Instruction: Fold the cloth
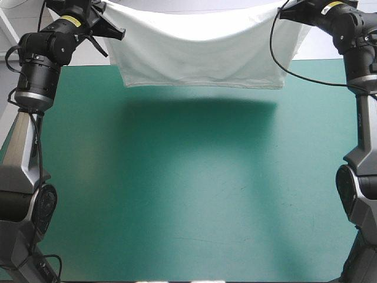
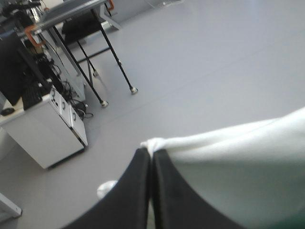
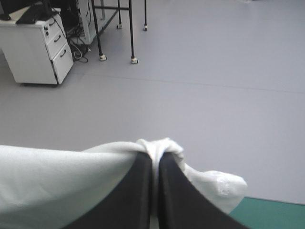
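Note:
The white T-shirt (image 1: 200, 53) hangs stretched in the air above the far edge of the teal-green table (image 1: 188, 188), its lower hem clear of the cover. My left gripper (image 1: 109, 15) holds its upper left corner and my right gripper (image 1: 288, 9) holds its upper right corner. In the left wrist view the black fingers (image 2: 136, 191) are all but shut, with a pinch of the T-shirt (image 2: 238, 162) at their tips (image 2: 151, 151). In the right wrist view the gripper (image 3: 155, 157) is likewise shut on a bunched fold of the T-shirt (image 3: 57, 181).
The shirt casts a broad shadow (image 1: 194, 115) on the far half of the cover. Both arms stand raised at the table's left and right sides.

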Motion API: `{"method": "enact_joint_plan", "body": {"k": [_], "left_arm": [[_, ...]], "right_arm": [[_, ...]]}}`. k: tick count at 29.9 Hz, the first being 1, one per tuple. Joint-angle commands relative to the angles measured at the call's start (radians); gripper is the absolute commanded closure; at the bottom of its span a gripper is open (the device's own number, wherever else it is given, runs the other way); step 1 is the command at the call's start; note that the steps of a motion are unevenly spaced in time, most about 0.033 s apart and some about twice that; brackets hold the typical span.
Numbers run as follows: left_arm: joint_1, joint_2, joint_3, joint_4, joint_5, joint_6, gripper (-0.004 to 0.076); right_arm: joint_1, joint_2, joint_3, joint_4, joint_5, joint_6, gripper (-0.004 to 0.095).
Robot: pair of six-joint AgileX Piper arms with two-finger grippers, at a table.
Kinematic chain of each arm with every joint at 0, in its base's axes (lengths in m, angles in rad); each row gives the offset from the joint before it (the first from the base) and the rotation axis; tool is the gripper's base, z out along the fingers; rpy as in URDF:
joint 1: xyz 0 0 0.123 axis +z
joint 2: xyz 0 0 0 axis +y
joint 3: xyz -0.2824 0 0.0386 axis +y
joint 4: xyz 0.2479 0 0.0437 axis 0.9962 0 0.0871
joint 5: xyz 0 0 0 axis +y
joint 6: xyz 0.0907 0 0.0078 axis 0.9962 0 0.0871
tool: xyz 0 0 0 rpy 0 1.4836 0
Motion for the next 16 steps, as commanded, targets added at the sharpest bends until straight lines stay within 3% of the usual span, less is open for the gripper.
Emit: {"method": "enact_joint_plan", "body": {"k": [1, 5, 10, 16], "left_arm": [[-0.002, -0.040, -0.038, -0.015, 0.042, 0.001, 0.0745], [-0.002, -0.030, 0.015, -0.059, 0.160, -0.030, 0.0746], [-0.002, -0.030, 0.106, -0.075, 0.388, -0.040, 0.0746], [-0.002, -0.042, 0.188, -0.103, 0.538, -0.077, 0.0746]], "right_arm": [[-0.009, -0.027, -0.045, 0.001, 0.053, -0.036, 0.0925], [-0.009, -0.014, 0.010, -0.034, 0.226, -0.064, 0.0925], [-0.009, -0.016, 0.111, -0.036, 0.294, -0.064, 0.0925], [-0.009, -0.040, 0.233, 0.013, 0.427, -0.064, 0.0925]]}}
